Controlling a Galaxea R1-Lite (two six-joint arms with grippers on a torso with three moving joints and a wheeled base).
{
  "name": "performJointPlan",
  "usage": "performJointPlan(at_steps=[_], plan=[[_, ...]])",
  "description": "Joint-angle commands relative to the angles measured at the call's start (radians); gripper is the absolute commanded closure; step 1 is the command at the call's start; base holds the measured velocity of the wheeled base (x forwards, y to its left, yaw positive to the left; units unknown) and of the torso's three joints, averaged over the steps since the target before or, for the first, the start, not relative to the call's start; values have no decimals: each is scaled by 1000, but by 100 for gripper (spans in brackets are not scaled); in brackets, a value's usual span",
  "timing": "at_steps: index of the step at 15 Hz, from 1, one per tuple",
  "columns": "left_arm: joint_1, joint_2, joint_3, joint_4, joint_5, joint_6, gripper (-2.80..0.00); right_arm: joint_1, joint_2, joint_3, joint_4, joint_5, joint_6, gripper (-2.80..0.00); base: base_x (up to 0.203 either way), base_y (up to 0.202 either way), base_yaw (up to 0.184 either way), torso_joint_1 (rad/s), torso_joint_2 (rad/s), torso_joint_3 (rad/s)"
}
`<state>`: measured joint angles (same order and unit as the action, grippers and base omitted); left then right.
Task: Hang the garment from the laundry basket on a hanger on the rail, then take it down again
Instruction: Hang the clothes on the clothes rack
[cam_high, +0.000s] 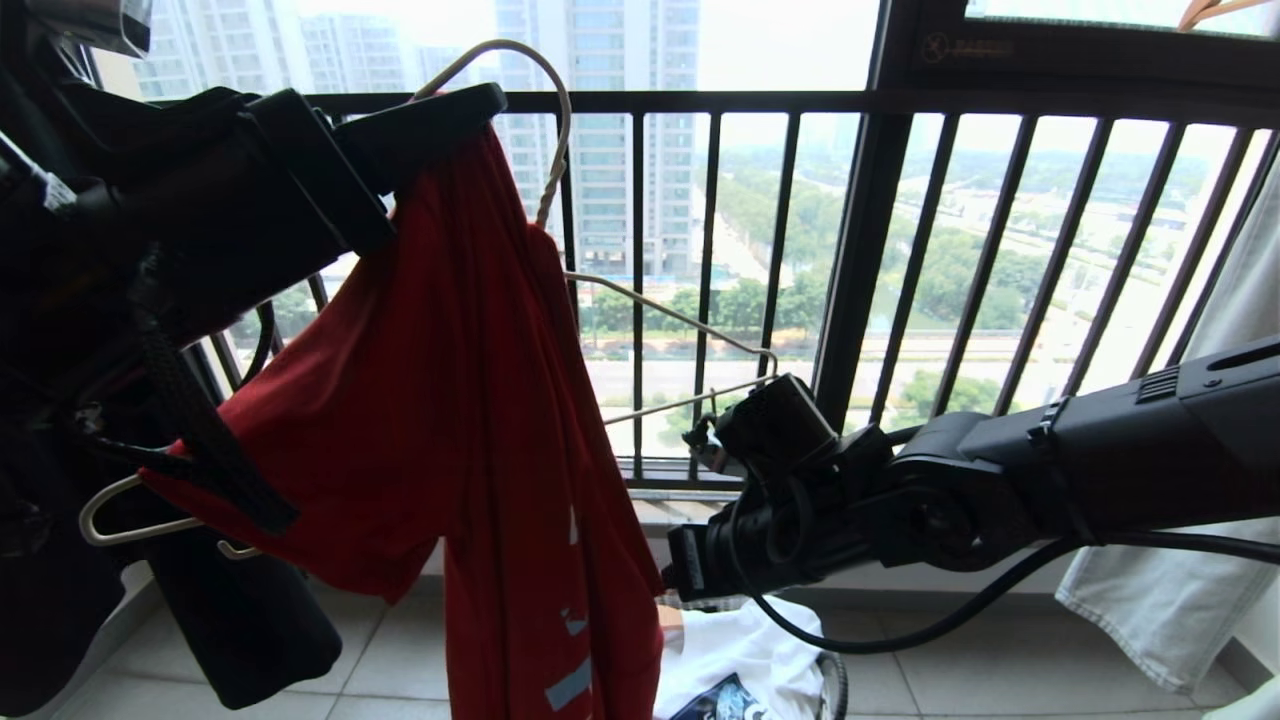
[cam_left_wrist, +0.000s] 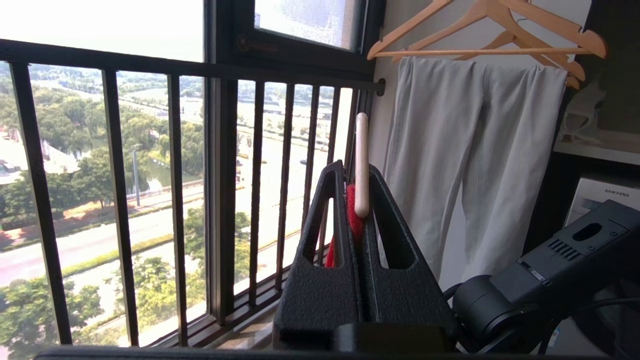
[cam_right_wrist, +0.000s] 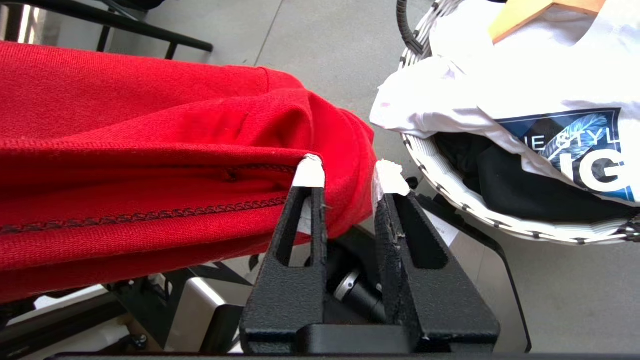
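Note:
The red garment (cam_high: 450, 400) hangs in folds from the cream-white wire hanger (cam_high: 545, 110), well above the floor. My left gripper (cam_left_wrist: 356, 200) is shut on the hanger's wire (cam_left_wrist: 361, 160) together with a pinch of red cloth. It shows at the upper left of the head view (cam_high: 430, 125). My right arm (cam_high: 1000, 480) reaches in from the right to the garment's lower edge. My right gripper (cam_right_wrist: 347, 172) is open a little, with a fold of the red garment (cam_right_wrist: 150, 165) lying between its fingers. The laundry basket (cam_right_wrist: 450, 195) stands on the floor just beside it. The rail is out of view.
The basket holds a white printed T-shirt (cam_right_wrist: 525, 85) and a black garment (cam_right_wrist: 515, 190). The dark railing of vertical bars (cam_high: 705, 250) stands close behind. Pale grey trousers (cam_left_wrist: 475, 150) hang on wooden hangers (cam_left_wrist: 480, 47) to the right, beside a white appliance (cam_left_wrist: 600, 197).

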<state>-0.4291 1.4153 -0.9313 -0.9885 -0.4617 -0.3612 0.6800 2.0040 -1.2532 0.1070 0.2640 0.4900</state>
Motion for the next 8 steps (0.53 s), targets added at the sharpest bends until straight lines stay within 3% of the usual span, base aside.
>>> performJointPlan(at_steps=[1, 5, 8], plan=[[1, -4, 0, -6, -3, -2, 0, -16, -1, -3, 0, 1, 2, -280, 0, 0, 0, 0, 0, 0], [1, -7, 0, -6, -3, -2, 0, -43, -23, -7, 2, 0, -3, -280, 0, 0, 0, 0, 0, 0], [9, -7, -1, -6, -2, -2, 0, -128, -64, -24, 12, 0, -43, -280, 0, 0, 0, 0, 0, 0]])
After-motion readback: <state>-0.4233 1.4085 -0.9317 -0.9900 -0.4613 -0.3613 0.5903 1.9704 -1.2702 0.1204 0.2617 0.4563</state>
